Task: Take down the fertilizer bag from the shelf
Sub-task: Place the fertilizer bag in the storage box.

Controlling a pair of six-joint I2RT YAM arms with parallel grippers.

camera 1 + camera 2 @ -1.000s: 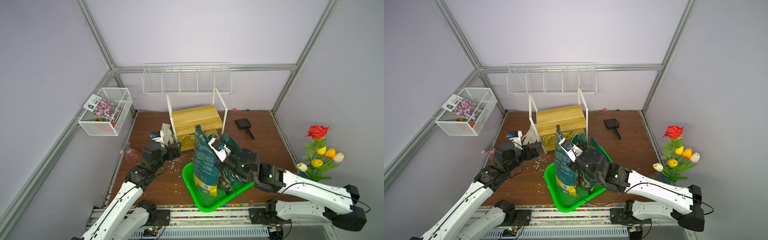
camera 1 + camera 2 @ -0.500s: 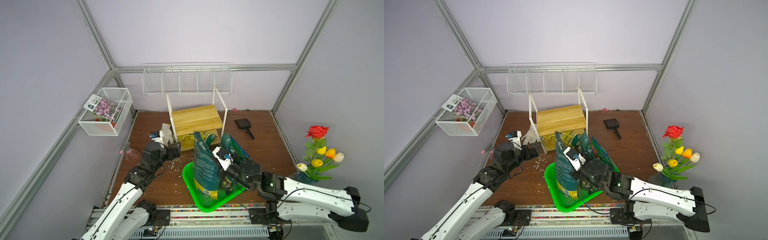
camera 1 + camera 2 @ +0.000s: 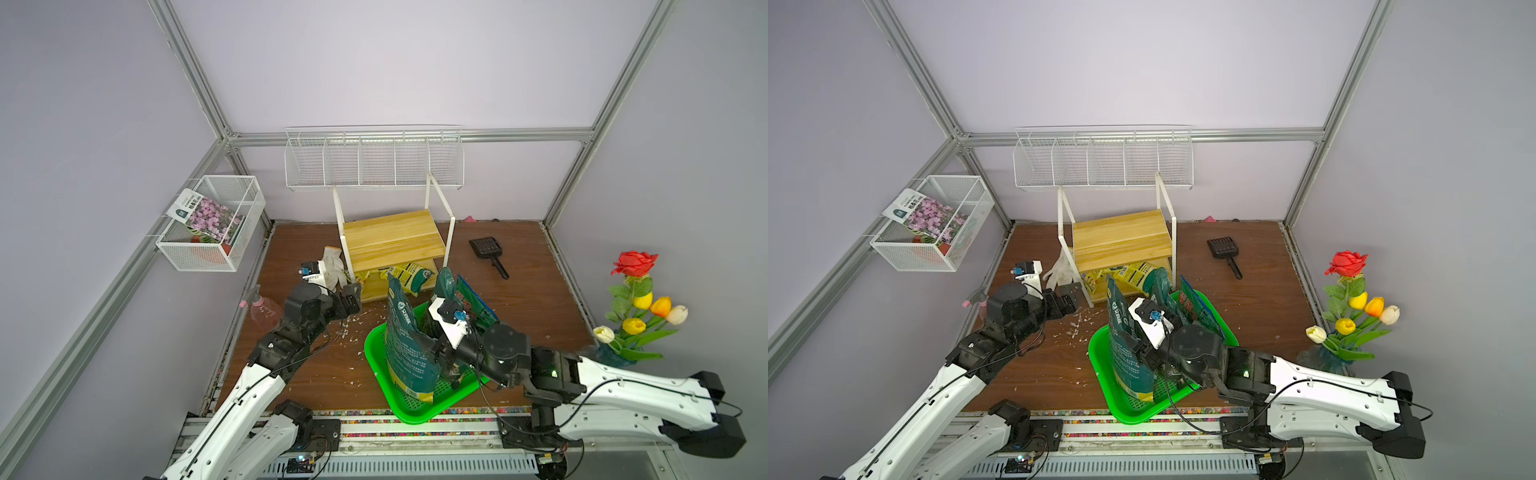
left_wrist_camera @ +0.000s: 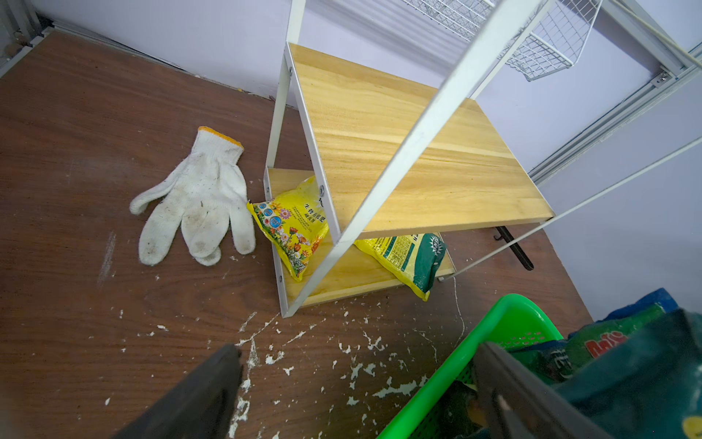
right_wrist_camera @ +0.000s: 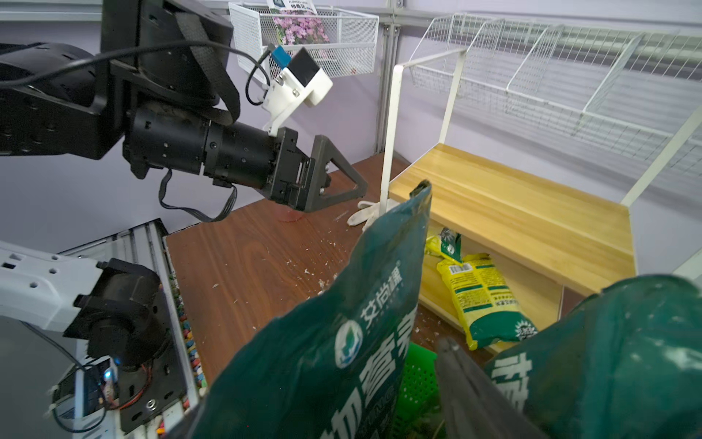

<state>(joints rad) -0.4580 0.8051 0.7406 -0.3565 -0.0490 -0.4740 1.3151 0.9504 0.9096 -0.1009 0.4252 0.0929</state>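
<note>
The fertilizer bag [image 3: 405,353] [image 3: 1127,357] [image 5: 323,361], dark green with white lettering, stands upright in the green basket [image 3: 409,415] [image 3: 1100,365]. My right gripper [image 3: 440,353] [image 3: 1144,353] sits right behind it, well above the basket. In the right wrist view one finger [image 5: 467,387] stands clear of the bag, with green mesh showing between; the other finger is hidden behind the bag. The shelf [image 3: 390,239] [image 3: 1121,239] [image 4: 418,152] [image 5: 513,213] has a bare top board. My left gripper [image 3: 351,297] [image 3: 1069,299] [image 4: 357,349] hangs open and empty over the floor by the shelf's front left leg.
Two yellow packets [image 4: 292,228] [image 4: 410,258] lie on the shelf's lower board. Another dark green bag [image 3: 444,282] [image 5: 626,361] and a flat packet [image 3: 473,303] lean in the basket. A white glove [image 4: 197,197], a black scoop [image 3: 486,249], a spray bottle [image 3: 264,309] and flowers [image 3: 640,303] surround it.
My right wrist has dropped lower and come toward the front edge, and its jaws have opened off the bag. The bag now stands upright in the basket. The left arm has not moved.
</note>
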